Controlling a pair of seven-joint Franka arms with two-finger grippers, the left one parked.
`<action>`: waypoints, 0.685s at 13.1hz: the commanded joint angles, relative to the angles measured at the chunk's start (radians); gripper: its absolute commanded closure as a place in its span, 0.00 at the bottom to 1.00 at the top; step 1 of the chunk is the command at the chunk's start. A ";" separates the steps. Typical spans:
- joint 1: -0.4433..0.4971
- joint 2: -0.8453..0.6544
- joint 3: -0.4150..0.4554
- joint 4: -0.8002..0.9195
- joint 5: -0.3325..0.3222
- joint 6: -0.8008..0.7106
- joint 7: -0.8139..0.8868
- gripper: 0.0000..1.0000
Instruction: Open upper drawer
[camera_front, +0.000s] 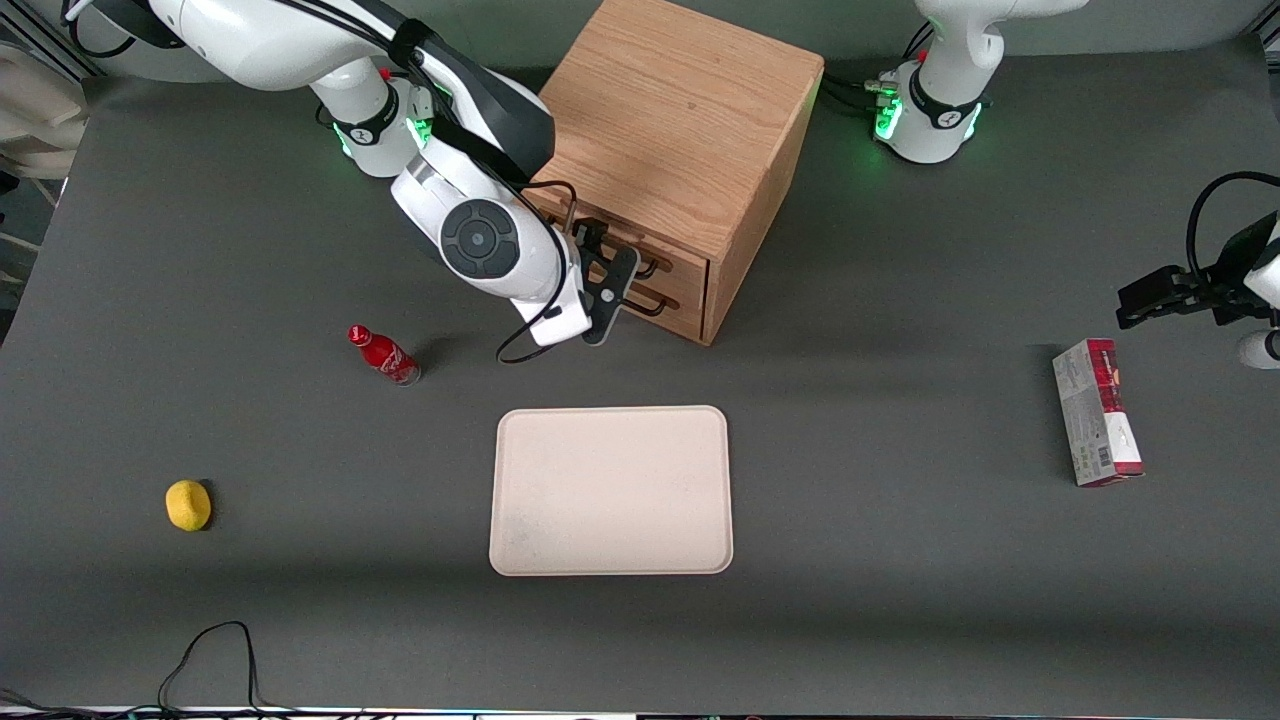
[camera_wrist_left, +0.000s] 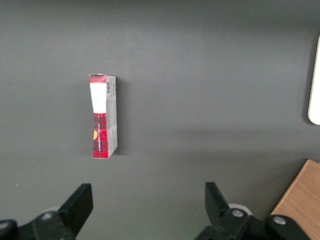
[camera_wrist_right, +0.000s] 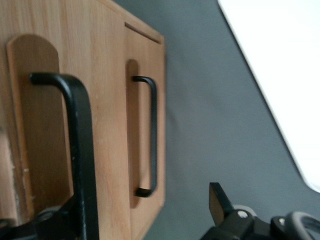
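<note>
1. The end effector (camera_front: 604, 290) is seen in front of the cabinet (camera_front: 680, 130), its fingers spread and level with the two drawer fronts.
2. The upper drawer (camera_front: 640, 252) is found just under the cabinet top, apparently shut; its black handle (camera_wrist_right: 75, 150) is shown large in the right wrist view, one finger (camera_wrist_right: 220, 202) standing clear of it.
3. A risk is judged: the lower drawer's handle (camera_wrist_right: 150, 135) lies just beside, so a small slip could see the wrong bar clamped.
4. A skewed pull could jam the drawer or drag the cabinet across the worktop (camera_front: 900, 500).
5. Both bars are shown clearly only at the wrist; the front view adds the tray (camera_front: 611, 490), nearer the camera than the cabinet.
</note>
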 joint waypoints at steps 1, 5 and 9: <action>-0.010 0.042 -0.019 0.056 -0.037 0.006 -0.061 0.00; -0.009 0.088 -0.056 0.149 -0.105 0.000 -0.067 0.00; -0.009 0.111 -0.121 0.217 -0.121 -0.001 -0.069 0.00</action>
